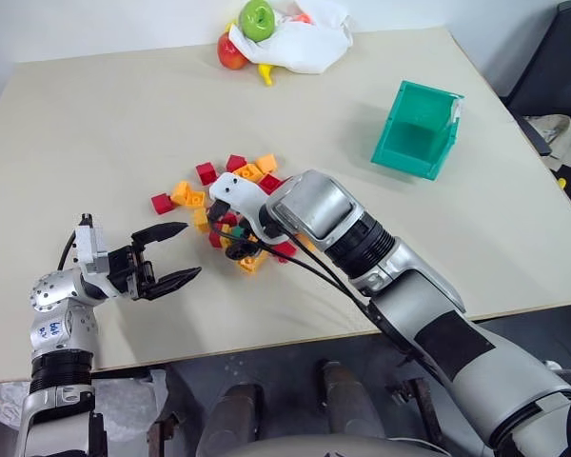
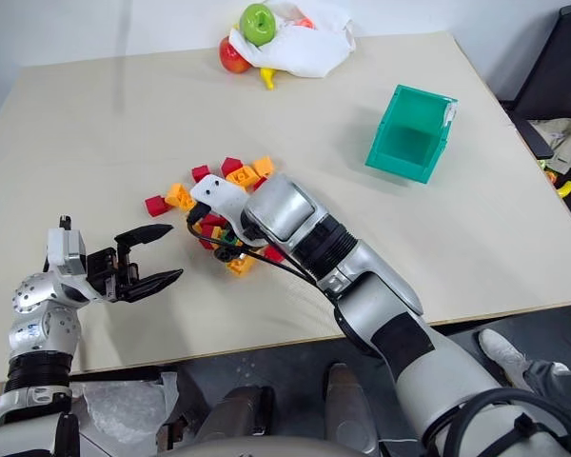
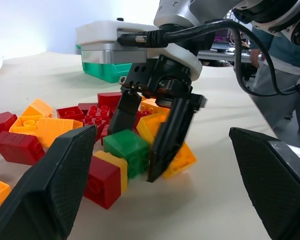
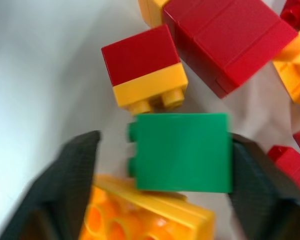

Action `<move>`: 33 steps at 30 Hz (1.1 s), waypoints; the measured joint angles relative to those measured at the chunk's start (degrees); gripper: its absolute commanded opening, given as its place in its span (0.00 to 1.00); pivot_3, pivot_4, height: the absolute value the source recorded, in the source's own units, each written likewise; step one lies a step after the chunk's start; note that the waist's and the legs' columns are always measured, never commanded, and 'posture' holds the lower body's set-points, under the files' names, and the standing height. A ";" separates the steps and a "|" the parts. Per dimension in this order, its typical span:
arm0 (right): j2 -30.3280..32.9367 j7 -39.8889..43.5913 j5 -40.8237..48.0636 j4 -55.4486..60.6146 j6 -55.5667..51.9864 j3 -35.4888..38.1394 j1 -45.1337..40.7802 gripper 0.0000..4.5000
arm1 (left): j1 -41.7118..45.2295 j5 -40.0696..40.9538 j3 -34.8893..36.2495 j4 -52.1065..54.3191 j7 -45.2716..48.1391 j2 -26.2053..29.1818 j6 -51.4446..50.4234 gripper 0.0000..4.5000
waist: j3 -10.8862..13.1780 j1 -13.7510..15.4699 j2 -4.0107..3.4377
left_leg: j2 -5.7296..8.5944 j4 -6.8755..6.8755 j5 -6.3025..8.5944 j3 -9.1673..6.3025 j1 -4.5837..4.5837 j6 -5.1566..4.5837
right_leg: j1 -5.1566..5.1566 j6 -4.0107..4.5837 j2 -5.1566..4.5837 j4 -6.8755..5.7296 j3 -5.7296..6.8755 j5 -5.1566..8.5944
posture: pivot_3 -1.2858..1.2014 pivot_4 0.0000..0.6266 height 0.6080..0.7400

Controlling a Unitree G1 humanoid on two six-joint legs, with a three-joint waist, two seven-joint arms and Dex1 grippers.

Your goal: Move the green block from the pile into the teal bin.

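While the green block (image 4: 182, 151) sits in the pile (image 1: 230, 200) on the table (image 1: 95, 124), the right gripper (image 3: 147, 135) reaches down around it, one finger touching its side and the other a little apart. A red-and-yellow brick (image 4: 142, 70) lies just beside. The left gripper (image 1: 168, 254) hangs open near the pile. The teal bin (image 1: 417, 129) stands well apart.

1. The right arm (image 1: 428, 305) is silver-grey metal with a ribbed black collar and a black panel lower down.
2. Thin black cables run along it to a white housing at the wrist.
3. The right pincer (image 3: 150, 135) has two black, wedge-shaped fingers.
4. The left arm (image 1: 62, 324) is silver with round joint caps, a black ribbed band and a small blue handwritten mark.
5. The left pincer (image 1: 171, 255) has black, textured pointed fingers.
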State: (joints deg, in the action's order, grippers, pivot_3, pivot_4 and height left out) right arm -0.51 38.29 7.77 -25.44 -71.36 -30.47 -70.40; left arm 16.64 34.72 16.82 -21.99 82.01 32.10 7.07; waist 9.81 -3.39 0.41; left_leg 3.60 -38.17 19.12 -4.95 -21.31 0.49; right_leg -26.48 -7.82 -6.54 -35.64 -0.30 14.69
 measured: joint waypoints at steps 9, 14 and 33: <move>4.75 1.03 2.87 12.04 -1.23 4.14 0.16 0.46 | -0.02 -0.03 -0.95 0.27 0.12 -0.58 -0.18 1.00 | 0.00 0.13 0.00 | 0.00 0.01 0.01 0.00 -0.02 -0.01 | 0.00 0.00 -0.01 0.02 0.01 0.00 | 0.52 0.24 1.00; 12.02 3.27 5.30 22.81 -0.48 4.67 5.03 0.46 | 1.22 -0.48 -3.67 1.29 0.20 -1.22 -1.02 1.00 | -0.01 0.53 0.02 | 0.03 -0.01 0.02 -0.02 -0.02 -0.03 | 0.04 0.00 -0.02 0.05 0.03 0.00 | 0.52 0.24 1.00; 48.82 3.72 -3.32 16.74 28.23 18.87 15.38 0.46 | 20.92 -15.78 -18.67 -0.88 -17.65 -14.02 -5.82 1.00 | 0.03 1.86 0.07 | 0.36 -0.01 0.05 0.68 -0.01 -0.23 | 0.04 -0.18 -0.04 0.25 -0.22 -0.10 | 0.52 0.24 1.00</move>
State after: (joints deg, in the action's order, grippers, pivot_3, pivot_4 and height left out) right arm 48.31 42.01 4.46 -8.70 -43.12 -11.60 -55.02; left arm 37.56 18.94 -1.85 -22.87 64.35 18.08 1.24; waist 9.84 -1.53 0.48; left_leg 3.96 -38.18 19.17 -4.27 -21.32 0.26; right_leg -26.45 -8.00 -6.57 -35.39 -0.52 14.60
